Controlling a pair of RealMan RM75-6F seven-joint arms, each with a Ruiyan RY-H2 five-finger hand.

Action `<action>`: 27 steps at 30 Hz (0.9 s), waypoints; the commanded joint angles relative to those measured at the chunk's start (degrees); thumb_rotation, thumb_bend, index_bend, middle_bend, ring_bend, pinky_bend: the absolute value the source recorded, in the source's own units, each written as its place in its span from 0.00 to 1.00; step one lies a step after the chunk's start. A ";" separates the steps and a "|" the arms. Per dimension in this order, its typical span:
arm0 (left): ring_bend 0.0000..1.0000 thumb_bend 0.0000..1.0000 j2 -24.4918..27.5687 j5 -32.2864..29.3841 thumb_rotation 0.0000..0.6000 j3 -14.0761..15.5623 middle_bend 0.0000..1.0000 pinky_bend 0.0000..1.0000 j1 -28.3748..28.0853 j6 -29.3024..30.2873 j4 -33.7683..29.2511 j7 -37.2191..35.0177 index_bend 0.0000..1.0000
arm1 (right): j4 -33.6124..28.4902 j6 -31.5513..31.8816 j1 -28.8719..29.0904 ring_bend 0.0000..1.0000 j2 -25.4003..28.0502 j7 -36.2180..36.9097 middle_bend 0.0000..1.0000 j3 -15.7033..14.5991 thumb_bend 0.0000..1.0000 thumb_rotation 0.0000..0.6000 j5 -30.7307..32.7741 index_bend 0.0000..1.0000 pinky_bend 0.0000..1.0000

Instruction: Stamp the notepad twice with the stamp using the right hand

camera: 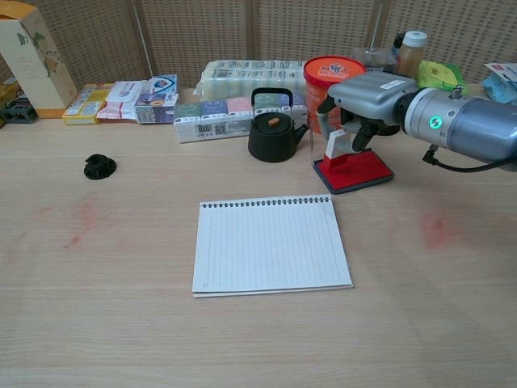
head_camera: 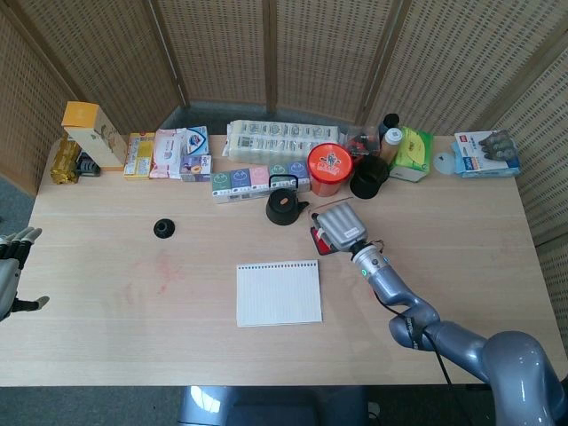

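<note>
White, red-based stamp (camera: 334, 151), clamped in the right robot hand (camera: 365, 103), presses the ink pad (camera: 360, 170).

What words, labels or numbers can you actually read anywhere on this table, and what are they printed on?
None can be read for certain.
Orange tub: white lettering on its red lid, blurred.
Tissue packs: small print and barcodes, too small.
Tall box: pictures only, no legible text.
Notepad: blank ruled lines.
Stamp in right hand: no legible marking.

A pale wooden table (camera: 121, 323) carries a white spiral-bound lined notepad (camera: 270, 244) near its middle, a red ink pad (camera: 362, 170) right of a black teapot (camera: 272, 129), and a small black cap (camera: 99, 166) far left.
</note>
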 commanded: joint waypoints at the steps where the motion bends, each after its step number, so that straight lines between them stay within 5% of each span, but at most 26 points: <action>1: 0.04 0.00 0.00 -0.22 1.00 0.01 0.00 0.11 -0.16 -0.31 0.09 -0.07 0.00 | 2.64 -0.41 0.67 1.00 -1.45 -0.65 0.95 -0.03 0.48 1.00 0.45 0.57 1.00; 27: 0.04 0.00 0.17 -0.38 1.00 0.25 0.00 0.11 -0.21 -0.43 0.14 -0.59 0.00 | 10.97 -2.45 1.45 1.00 -6.07 1.03 0.95 -1.32 0.48 1.00 1.57 0.57 1.00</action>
